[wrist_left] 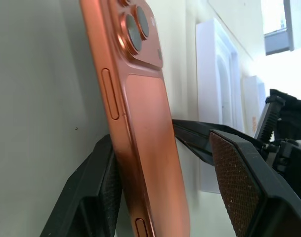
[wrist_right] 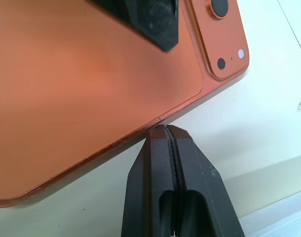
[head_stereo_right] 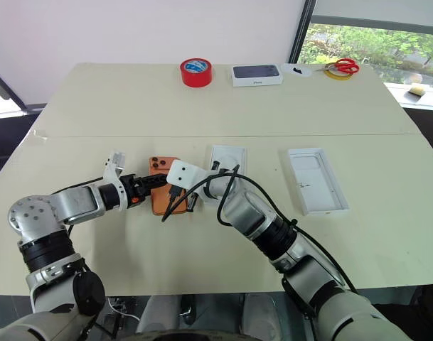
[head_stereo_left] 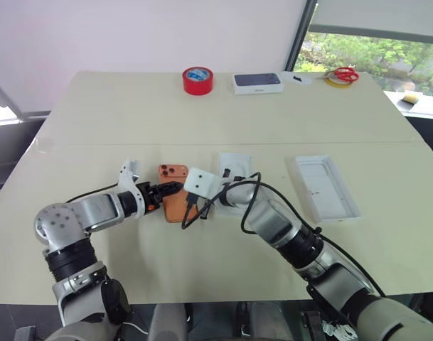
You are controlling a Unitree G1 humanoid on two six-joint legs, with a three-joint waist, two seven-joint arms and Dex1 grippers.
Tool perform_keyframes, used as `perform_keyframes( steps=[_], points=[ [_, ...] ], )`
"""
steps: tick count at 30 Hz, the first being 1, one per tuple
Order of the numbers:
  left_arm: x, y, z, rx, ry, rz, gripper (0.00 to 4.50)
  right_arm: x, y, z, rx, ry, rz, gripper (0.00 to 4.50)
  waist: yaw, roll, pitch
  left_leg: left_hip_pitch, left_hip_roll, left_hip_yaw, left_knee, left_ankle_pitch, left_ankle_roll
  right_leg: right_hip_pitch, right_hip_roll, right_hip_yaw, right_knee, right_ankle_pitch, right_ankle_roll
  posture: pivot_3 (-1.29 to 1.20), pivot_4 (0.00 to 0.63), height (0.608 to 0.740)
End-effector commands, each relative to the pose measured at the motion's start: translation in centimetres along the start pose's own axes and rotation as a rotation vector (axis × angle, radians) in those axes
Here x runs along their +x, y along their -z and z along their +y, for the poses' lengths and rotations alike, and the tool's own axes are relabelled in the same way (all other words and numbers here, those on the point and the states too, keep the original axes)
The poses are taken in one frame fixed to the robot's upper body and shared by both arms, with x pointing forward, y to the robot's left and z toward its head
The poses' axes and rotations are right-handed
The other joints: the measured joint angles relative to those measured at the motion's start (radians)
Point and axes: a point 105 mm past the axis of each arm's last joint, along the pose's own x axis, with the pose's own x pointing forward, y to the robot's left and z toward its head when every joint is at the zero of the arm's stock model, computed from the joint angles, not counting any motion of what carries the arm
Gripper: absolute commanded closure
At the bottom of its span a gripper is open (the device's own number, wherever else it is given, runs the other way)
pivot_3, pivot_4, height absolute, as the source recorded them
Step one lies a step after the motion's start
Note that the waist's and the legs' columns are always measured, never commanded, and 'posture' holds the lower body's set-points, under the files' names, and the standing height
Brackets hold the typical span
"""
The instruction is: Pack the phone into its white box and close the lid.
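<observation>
While the phone point(head_stereo_left: 175, 197) lies back-up at centre-left of the head views, slim orange slab, rounded corners, matte metallic sheen, raised lens cluster toward the frame top, the left gripper point(head_stereo_left: 172, 189) comes in from the left with its fingers straddling it: one knurled rubber pad point(wrist_left: 235, 182) above the back with a visible gap, the other finger point(wrist_left: 98, 197) under the edge, so jaws part-open around the phone, not clamped. Right gripper point(wrist_right: 166, 136) has its fingers pressed fully together, tip right at the phone's long edge; cannot tell if it actually touches. Its white wrist housing and a looped black cable cover the phone's lower right part in the head views. Box point(head_stereo_left: 235, 172), white cardboard tray, sits just right of the phone, near end hidden by the right arm. Lid point(head_stereo_left: 323, 188), white shell with raised rectangular ridges inside, lies open-side up further right, well apart. Table point(head_stereo_left: 131, 106) is matte cream with a seam across the middle. Along its far edge: red tape roll point(head_stereo_left: 198, 80), white box printed with a dark phone point(head_stereo_left: 257, 83), red-handled scissors point(head_stereo_left: 343, 74). Window with greenery at upper right.
</observation>
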Motion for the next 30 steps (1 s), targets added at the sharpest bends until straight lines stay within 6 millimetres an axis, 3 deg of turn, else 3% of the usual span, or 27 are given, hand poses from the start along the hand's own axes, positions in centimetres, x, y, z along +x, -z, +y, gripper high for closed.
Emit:
perform_keyframes(
  steps=[1, 5, 12, 15, 19, 23, 30],
  points=[
    [-0.5, -0.7, -0.9, 0.009, 0.046, -0.021, 2.56, 0.0, -0.3, 0.6, 0.001, -0.022, -0.017, 4.50, 0.000, 0.000, 0.000, 0.000, 0.000, 0.000, 0.000, 0.000, 0.000, 0.000, 0.000, 0.000, 0.000, 0.000, 0.000, 0.00, 0.150, 0.730],
    [-0.4, -0.6, -0.9, -0.001, 0.053, -0.014, 4.44, -0.8, -0.9, -0.6, 0.040, 0.013, -0.047, 4.50, 0.001, 0.000, 0.000, 0.000, 0.000, 0.000, 0.000, 0.000, 0.000, 0.000, 0.000, 0.000, 0.000, 0.000, 0.000, 0.00, 0.150, 0.730],
    [-0.3, -1.9, -2.3, -0.068, 0.158, -0.066, 4.44, -6.0, -3.2, -3.8, 0.063, 0.132, -0.266, 4.50, 0.005, -0.002, 0.002, -0.005, 0.000, -0.001, 0.000, 0.000, 0.000, -0.003, 0.000, 0.000, 0.000, 0.000, 0.000, 0.00, 0.150, 0.730],
    [0.3, -2.5, -3.8, -0.076, 0.218, -0.081, 4.44, -8.7, -2.6, -4.5, 0.093, 0.131, -0.315, 4.50, 0.012, -0.004, 0.003, -0.006, -0.001, -0.002, 0.000, 0.000, 0.000, -0.003, 0.000, -0.001, -0.001, 0.000, 0.000, 0.00, 0.150, 0.730],
    [1.9, -2.5, -6.5, -0.072, 0.303, -0.056, 4.44, -11.9, 0.0, -4.6, 0.188, 0.075, -0.321, 4.50, 0.020, -0.005, 0.004, -0.006, -0.001, -0.002, 0.001, -0.002, 0.003, -0.002, 0.000, -0.002, -0.003, 0.000, 0.000, 0.00, 0.150, 0.730],
    [5.0, -0.9, -8.9, -0.053, 0.322, 0.029, 4.44, -15.3, 4.7, -4.0, 0.254, 0.087, -0.249, 4.50, 0.035, -0.006, 0.004, -0.006, -0.001, -0.002, 0.000, -0.002, 0.003, -0.001, 0.000, -0.002, -0.005, 0.000, 0.000, 0.00, 0.150, 0.730],
    [8.4, 1.3, -10.4, -0.034, 0.318, 0.134, 4.44, -17.9, 8.1, -3.0, 0.356, 0.164, -0.181, 4.50, 0.025, -0.006, 0.006, -0.005, 0.000, -0.001, -0.001, -0.002, 0.004, -0.001, 0.002, -0.002, -0.008, 0.000, 0.000, 0.00, 0.150, 0.730]
  ],
)
